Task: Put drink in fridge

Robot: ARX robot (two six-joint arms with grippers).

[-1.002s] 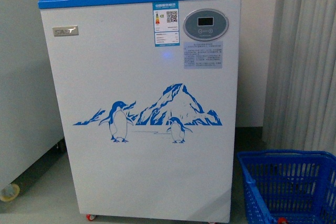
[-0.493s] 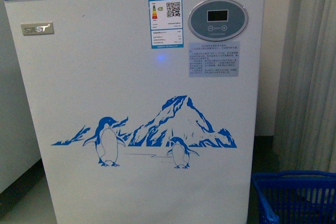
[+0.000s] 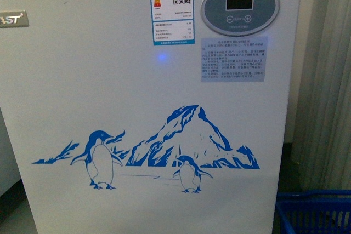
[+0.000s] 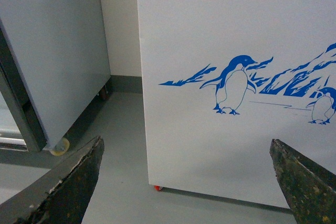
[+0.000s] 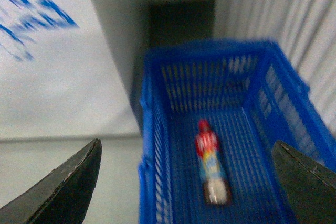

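While your right hand (image 5: pixel 186 148) hangs spread wide and empty, the drink (image 5: pixel 211 163) lies flat in the blue basket (image 5: pixel 151 129) below it; your left hand (image 4: pixel 186 141), equally wide, faces the fridge (image 4: pixel 210 24).

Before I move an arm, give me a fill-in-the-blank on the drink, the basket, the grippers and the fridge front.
The drink lies on its side in the ____ basket.
The left gripper and right gripper are both ____, holding nothing.
The fridge front shows a mountain and ____ penguins.
Missing words: blue; open; two.
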